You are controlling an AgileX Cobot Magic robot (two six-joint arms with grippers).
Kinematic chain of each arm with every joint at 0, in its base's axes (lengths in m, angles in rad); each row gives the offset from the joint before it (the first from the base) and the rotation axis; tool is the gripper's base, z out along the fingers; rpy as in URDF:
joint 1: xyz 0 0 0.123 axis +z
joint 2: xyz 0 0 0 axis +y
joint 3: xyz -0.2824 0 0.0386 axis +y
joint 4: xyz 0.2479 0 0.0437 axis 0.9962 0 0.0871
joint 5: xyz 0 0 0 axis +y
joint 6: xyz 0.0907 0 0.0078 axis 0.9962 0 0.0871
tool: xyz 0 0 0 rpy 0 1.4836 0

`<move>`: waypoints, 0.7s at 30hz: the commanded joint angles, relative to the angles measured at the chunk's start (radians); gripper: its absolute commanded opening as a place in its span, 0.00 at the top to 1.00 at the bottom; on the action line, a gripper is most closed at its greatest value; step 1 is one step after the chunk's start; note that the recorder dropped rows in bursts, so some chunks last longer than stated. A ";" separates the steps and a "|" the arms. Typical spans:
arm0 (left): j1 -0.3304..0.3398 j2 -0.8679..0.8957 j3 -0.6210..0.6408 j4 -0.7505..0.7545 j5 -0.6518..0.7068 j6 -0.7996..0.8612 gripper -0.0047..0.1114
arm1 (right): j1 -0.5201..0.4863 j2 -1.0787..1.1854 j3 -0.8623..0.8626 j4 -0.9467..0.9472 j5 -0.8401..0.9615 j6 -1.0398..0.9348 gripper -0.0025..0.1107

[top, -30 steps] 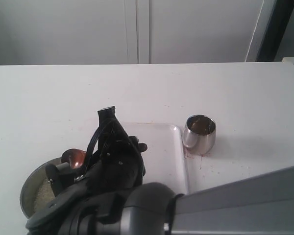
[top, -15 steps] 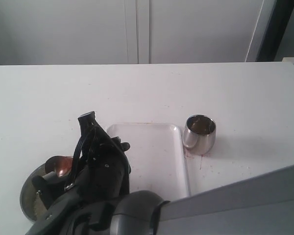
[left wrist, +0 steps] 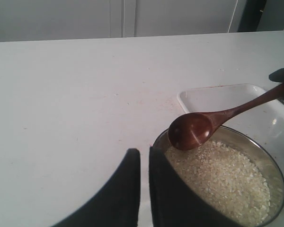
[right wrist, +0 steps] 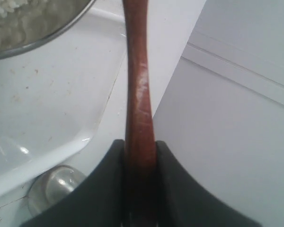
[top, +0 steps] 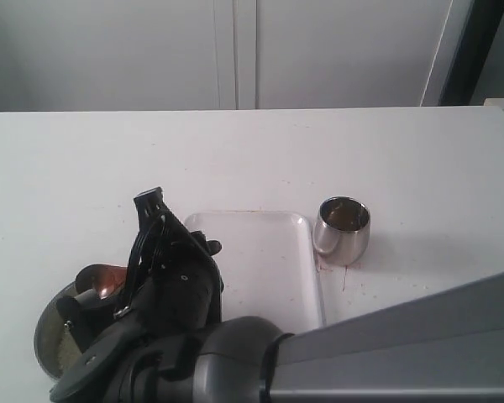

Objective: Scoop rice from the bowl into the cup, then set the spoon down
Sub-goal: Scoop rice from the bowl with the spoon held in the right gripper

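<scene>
A: What is done?
B: Little. The spoon [left wrist: 191, 131], gripped by the right jaws, is held empty above the rice [left wrist: 213, 175] in the bowl [left wrist: 262, 153]. The left jaws are open and hold nothing.
A: What is left?
B: Scooping, filling the cup [top: 343, 228], and setting the spoon down.

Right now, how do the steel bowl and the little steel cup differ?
The bowl is wide and dull-brushed; the cup is small and mirror-shiny. The bowl holds a heap of rice; the cup looks dark inside, contents unclear. Both are round steel, standing upright on the white table.
</scene>
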 commanded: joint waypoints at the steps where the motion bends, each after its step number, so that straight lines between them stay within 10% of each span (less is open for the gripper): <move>1: -0.009 0.001 -0.004 -0.006 0.004 0.000 0.84 | -0.009 0.001 0.003 0.035 0.003 0.006 0.98; 21: -0.009 0.001 -0.004 -0.006 0.004 0.000 0.84 | -0.027 0.060 0.003 0.042 -0.036 0.030 0.98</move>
